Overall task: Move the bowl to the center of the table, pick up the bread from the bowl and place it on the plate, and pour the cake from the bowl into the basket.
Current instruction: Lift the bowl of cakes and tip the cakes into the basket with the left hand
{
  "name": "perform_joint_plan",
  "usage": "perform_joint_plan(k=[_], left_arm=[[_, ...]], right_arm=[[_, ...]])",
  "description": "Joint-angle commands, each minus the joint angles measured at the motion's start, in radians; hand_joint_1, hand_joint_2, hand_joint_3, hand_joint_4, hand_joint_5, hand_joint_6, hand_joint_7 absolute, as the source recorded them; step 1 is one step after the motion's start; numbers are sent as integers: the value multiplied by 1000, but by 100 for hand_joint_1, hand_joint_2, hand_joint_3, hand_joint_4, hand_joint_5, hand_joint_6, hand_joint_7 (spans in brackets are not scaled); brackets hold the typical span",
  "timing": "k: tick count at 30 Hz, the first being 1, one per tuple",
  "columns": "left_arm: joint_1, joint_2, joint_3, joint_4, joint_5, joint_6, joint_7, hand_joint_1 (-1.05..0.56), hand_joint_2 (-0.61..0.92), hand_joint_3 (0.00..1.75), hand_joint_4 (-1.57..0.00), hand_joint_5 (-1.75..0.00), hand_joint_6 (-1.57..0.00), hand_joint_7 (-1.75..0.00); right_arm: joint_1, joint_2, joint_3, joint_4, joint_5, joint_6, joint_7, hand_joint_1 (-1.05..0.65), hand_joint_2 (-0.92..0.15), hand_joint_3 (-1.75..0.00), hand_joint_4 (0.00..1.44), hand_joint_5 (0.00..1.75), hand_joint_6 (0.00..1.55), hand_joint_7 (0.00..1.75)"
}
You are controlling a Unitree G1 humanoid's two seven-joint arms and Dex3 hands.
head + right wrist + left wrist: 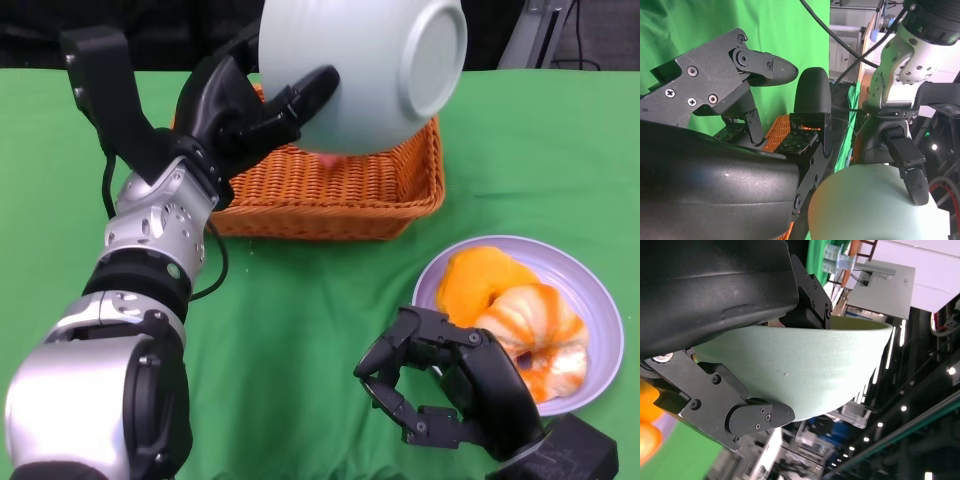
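Head view shows the left hand [245,110] gripping the bowl [365,70] tipped mouth-down over the basket [340,190] near the bench's far edge, while the right hand [445,390] rests empty, fingers loosely curled

Bright even overhead light, soft shadows, sharp head view (wrist foregrounds blurred), ceiling lamps glaring

Left arm raised and stretched forward; left hand [245,110] grips the tipped bowl [365,65] at its rim, one finger inside, one along the outer wall. Right hand [445,390] low, holding nothing, fingers loosely curled but apart.
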Motion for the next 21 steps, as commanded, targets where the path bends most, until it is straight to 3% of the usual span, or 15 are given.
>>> perform_joint_plan(k=[1, 5, 9, 16, 21], left_arm=[[-37, 4, 62, 15, -70, 83, 7, -10, 78, 85, -65, -175, -69, -146], [-42, 9, 130, 33, -126, 171, 45, -10, 81, 82, -64, -175, -70, -144], [-44, 10, 163, 33, -147, 215, 68, -12, 91, 69, -58, -175, -64, -145], [-47, 6, 198, 29, -176, 261, 106, -12, 92, 67, -59, -175, -63, -147], [-56, 11, 272, 39, -250, 360, 186, -14, 90, 61, -64, -175, -58, -155]], right_arm=[[-10, 4, 2, 1, -4, -12, -10, -22, -57, -78, 75, 154, 71, 122], [-6, 9, 5, -3, 4, -10, -6, -22, -58, -77, 75, 155, 71, 120], [-4, 9, 4, -1, -5, -13, -13, -23, -58, -76, 77, 155, 73, 119], [-3, 5, 3, -5, 8, -4, 0, -24, -61, -73, 76, 156, 73, 119], [2, 5, 4, -5, 7, -8, 3, -23, -61, -71, 75, 156, 72, 118]])
